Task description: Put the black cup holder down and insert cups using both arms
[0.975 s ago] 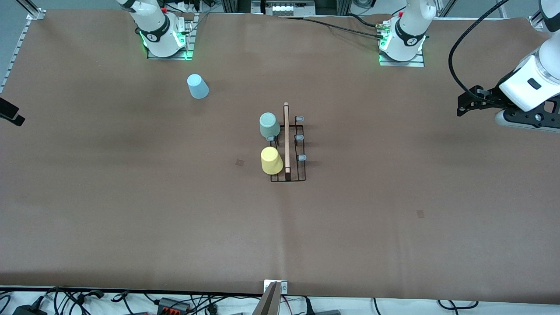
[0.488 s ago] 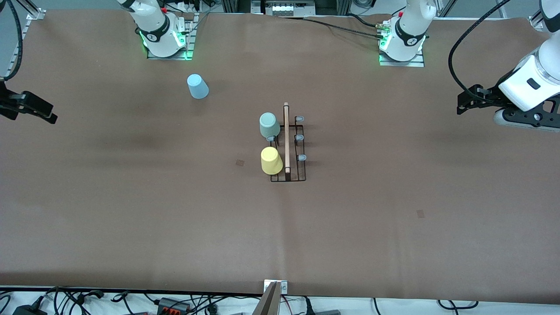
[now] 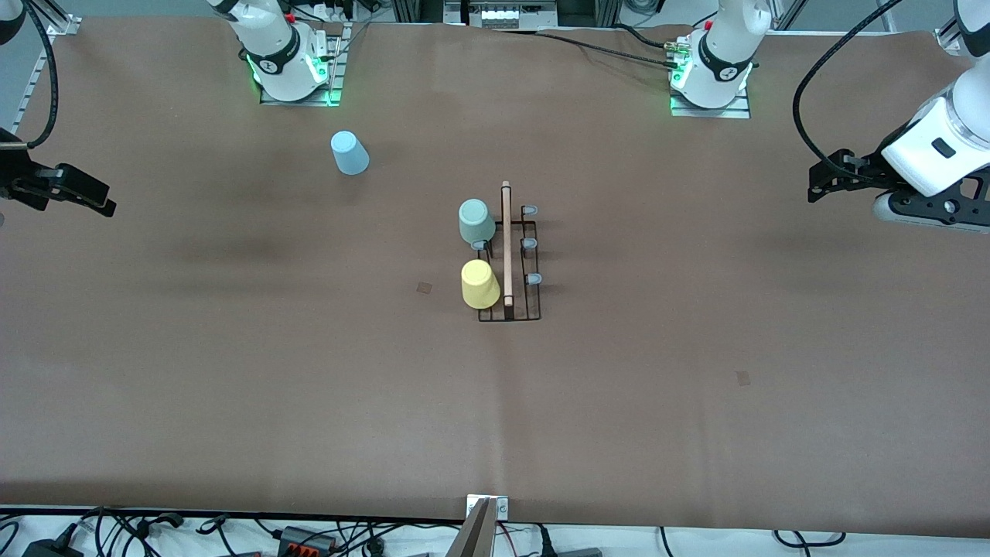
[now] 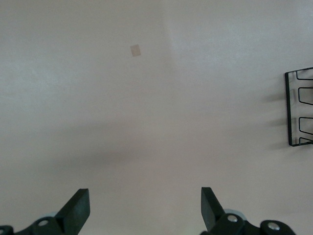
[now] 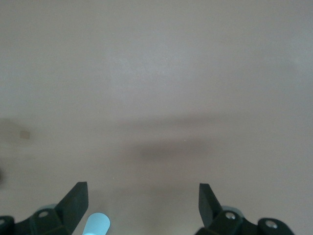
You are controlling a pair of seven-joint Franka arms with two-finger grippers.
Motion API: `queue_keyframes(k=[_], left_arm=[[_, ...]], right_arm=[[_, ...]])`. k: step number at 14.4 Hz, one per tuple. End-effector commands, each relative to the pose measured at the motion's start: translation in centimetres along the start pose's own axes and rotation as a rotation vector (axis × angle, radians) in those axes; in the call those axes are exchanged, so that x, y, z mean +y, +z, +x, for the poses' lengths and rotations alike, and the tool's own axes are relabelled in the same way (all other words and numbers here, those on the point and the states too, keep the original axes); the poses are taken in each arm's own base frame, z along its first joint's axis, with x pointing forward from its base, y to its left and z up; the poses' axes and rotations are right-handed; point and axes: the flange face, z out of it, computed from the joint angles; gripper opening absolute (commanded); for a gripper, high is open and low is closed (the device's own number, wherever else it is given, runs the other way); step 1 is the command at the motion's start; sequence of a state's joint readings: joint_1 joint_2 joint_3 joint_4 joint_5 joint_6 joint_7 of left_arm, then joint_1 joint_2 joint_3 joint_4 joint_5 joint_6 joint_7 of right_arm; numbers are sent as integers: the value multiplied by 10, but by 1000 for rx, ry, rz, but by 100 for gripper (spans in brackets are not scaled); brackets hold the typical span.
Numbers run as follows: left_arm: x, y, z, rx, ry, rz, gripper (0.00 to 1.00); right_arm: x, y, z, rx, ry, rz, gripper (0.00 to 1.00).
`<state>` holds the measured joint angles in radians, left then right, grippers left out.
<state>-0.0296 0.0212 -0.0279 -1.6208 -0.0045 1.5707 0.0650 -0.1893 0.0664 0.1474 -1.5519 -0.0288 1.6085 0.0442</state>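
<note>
The black cup holder (image 3: 517, 263) stands mid-table, its wooden rod handle (image 3: 506, 247) along the top. A grey-green cup (image 3: 476, 221) and a yellow cup (image 3: 479, 284) sit upside down on pegs on the side toward the right arm's end. Three grey-tipped pegs (image 3: 530, 244) on its other side are bare. A light blue cup (image 3: 349, 152) stands upside down on the table near the right arm's base; its edge shows in the right wrist view (image 5: 96, 225). My right gripper (image 3: 97, 203) is open above the table's right-arm end. My left gripper (image 3: 821, 186) is open above the left-arm end. The holder's edge shows in the left wrist view (image 4: 299, 107).
The brown table surface (image 3: 309, 387) carries small dark marks (image 3: 424, 288) near the yellow cup and another mark (image 3: 742, 377) toward the left arm's end. Arm bases (image 3: 294, 70) stand along the table's far edge. Cables (image 3: 232, 534) lie off the near edge.
My right gripper has come in from the table's right-arm end toward the middle. The left arm, cups and holder have not moved.
</note>
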Motion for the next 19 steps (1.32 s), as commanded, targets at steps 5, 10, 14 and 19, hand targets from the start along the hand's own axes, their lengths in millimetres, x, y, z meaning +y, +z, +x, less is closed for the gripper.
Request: queue_keyframes(k=[5,10,14,19], left_arm=[[-1,-7,1,-1,12,-22,100],[-1,-7,1,-1,12,-22,100],[-1,-7,1,-1,12,-22,100],[-1,-6,1,-2,12,-22,100]], right_arm=[[5,-6,-6,15,12,-7,100],[6,-26,3,51,-17,-18,100],[11,-28,2,47,-5,-13,100],[11,-27,2,46,0,-5,100]])
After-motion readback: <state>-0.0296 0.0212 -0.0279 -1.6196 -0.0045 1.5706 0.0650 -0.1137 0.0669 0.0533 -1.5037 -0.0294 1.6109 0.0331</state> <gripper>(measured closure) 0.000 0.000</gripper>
